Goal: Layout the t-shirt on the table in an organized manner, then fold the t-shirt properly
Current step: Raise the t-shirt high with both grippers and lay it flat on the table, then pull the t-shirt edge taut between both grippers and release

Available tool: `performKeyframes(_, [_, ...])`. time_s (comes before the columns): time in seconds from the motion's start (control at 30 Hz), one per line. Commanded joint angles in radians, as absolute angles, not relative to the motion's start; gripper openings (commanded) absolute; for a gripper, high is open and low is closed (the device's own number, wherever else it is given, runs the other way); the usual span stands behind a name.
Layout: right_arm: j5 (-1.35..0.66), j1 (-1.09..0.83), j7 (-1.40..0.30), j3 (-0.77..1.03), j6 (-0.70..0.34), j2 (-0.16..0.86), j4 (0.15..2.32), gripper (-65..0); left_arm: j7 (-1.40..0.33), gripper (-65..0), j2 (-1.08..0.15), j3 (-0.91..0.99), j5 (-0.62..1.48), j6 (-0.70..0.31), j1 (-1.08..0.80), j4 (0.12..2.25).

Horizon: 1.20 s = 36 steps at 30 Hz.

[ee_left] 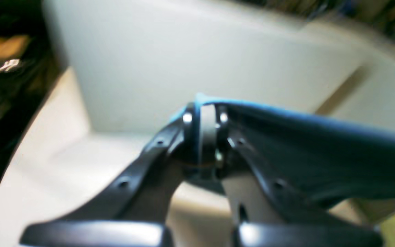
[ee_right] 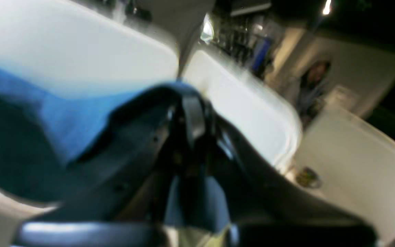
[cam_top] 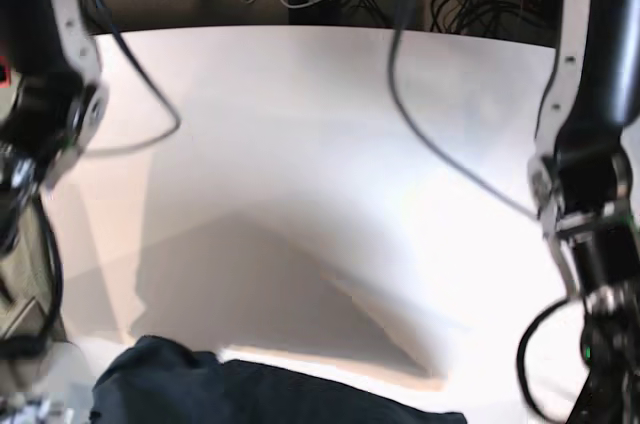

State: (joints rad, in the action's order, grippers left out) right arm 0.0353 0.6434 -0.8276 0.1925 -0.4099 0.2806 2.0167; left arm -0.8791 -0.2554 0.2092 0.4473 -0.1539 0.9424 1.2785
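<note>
The left gripper point(ee_left: 206, 130) is clamped on an edge of the t-shirt point(ee_left: 321, 154); the fabric runs off taut to one side. The right gripper point(ee_right: 192, 116) is likewise closed on the cloth. Beyond both, the table point(cam_top: 330, 154) is bare white out to its far edge. Both arms stand at the table's sides. The shirt hangs at the near edge.

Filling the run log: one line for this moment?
left gripper: shut on t-shirt | right gripper: shut on t-shirt | shirt lifted above table
</note>
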Motion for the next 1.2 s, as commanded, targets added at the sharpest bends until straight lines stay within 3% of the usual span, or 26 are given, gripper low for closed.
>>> performKeyframes(0.0, [0.022,0.616,-0.792,0.188,-0.409,0.263,2.043,-65.0,-0.858,-64.6,-0.277,0.213,0.458,-0.154,0.926,1.328])
performKeyframes(0.27, [0.022,0.203,-0.713,0.266,-0.412,0.097,2.038,-65.0,-0.846,-64.6,-0.328,0.371,0.624,-0.154,0.433,1.451])
performKeyframes(0.47, [0.021,-0.033,-0.648,0.265,-0.412,0.001,2.037,-65.0,-0.848,-64.6,-0.331,0.404,0.676,-0.154,0.165,1.468])
performKeyframes(0.77, [0.021,-0.271,-0.653,0.153,-0.466,-0.015,2.031,-65.0,-0.855,-64.5,-0.331,0.544,0.673,-0.154,-0.027,1.458])
performKeyframes(0.93, [0.025,-0.343,-0.654,0.145,-0.466,-0.001,2.029,-65.0,-0.857,-64.0,-0.369,0.516,0.679,-0.156,-0.088,1.455])
performKeyframes(1.0, [0.024,-0.366,-0.662,0.143,-0.466,0.010,2.023,-60.6,-0.857,-64.0,-0.372,0.490,0.680,-0.156,-0.105,1.455])
performKeyframes(1.17, [0.024,-0.392,-0.788,0.151,-0.466,0.022,2.022,-41.6,-0.857,-63.0,-0.367,0.463,0.684,-0.156,-0.168,1.468])
